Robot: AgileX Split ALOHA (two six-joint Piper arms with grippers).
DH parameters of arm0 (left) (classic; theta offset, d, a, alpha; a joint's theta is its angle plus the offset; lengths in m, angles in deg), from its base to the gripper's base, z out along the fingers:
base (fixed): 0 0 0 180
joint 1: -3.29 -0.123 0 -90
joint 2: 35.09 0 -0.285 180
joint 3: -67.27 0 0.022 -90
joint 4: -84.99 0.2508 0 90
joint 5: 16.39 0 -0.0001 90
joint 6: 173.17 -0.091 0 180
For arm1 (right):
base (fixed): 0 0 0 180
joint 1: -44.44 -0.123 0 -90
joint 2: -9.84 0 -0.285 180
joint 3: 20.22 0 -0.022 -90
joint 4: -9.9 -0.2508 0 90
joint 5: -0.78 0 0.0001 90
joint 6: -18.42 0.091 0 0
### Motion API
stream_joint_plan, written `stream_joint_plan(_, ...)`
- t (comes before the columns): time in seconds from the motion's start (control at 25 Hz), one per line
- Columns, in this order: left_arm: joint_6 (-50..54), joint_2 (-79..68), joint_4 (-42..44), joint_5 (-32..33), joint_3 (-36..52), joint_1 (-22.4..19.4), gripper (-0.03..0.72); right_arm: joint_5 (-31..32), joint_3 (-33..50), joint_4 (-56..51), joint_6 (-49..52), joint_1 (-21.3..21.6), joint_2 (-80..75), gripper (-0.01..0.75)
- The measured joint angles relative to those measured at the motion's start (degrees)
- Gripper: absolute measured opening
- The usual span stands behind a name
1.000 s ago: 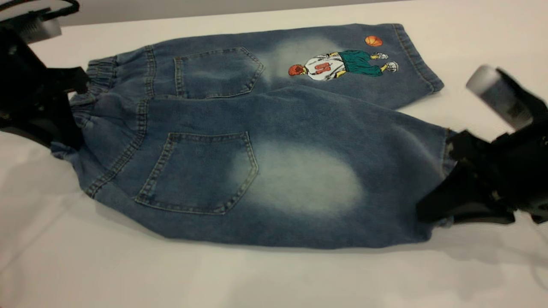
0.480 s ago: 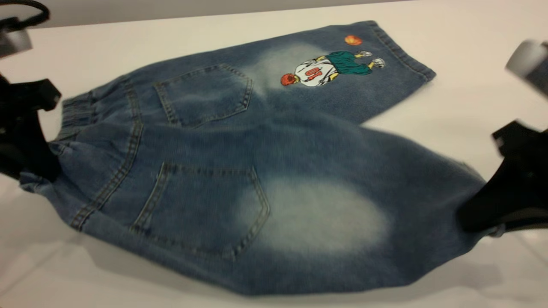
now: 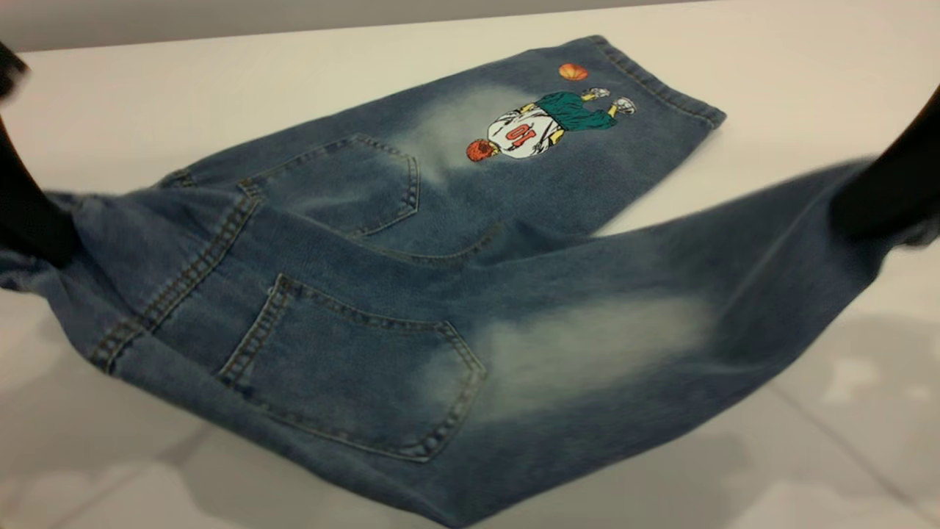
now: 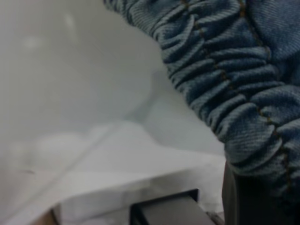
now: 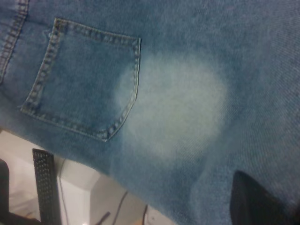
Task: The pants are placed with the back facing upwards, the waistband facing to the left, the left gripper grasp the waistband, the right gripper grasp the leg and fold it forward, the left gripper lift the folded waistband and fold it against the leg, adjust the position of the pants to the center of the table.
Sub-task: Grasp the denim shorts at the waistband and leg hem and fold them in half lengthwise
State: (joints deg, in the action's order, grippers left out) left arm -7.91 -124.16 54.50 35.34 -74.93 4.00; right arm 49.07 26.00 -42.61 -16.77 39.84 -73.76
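While the small blue denim pants [image 3: 411, 294] hang stretched between the two arms, only the far leg with the basketball-player print [image 3: 547, 125] lies flat on the broad smooth white-grey table [image 3: 220, 81]. At the left edge of the exterior view the black angular left gripper [image 3: 29, 220] is only a dark shape against the cloth, and there the gathered, ruffled elastic waistband [image 4: 225, 89] is hidden. The left wrist view shows this band well: thick soft ridges of denim with a line of brown stitching, its lower end going down beside a dark finger [image 4: 248, 201] that touches it; this gripper seems to pinch the band, though the closing itself is not visible. In the middle, the near back pocket [image 3: 352, 375] has a double seam of pale thread, and beside it is the large pale faded oval of the leg [image 3: 602, 345], raised clear of the table. The right wrist view shows pocket and oval from close, with the fine twill weave of the fabric. At the right, the black right gripper [image 3: 881, 198] holds the hem end of this leg high, its fingers pressed on the cloth.
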Motion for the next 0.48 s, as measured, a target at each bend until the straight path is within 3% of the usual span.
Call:
stream_joint_plan(0.2, 0.1, 4.3, -4.1, 0.6, 0.0, 0.0, 0.152, 2.6, -4.6, 2.5, 4.1, 0.0, -0.2, 0.022)
stream_joint_plan(0.48, 4.1, 4.3, -9.0, -9.3, 0.0, 0.0, 0.152, 0.3, -10.8, 3.3, 6.3, 0.0, -2.3, 0.022)
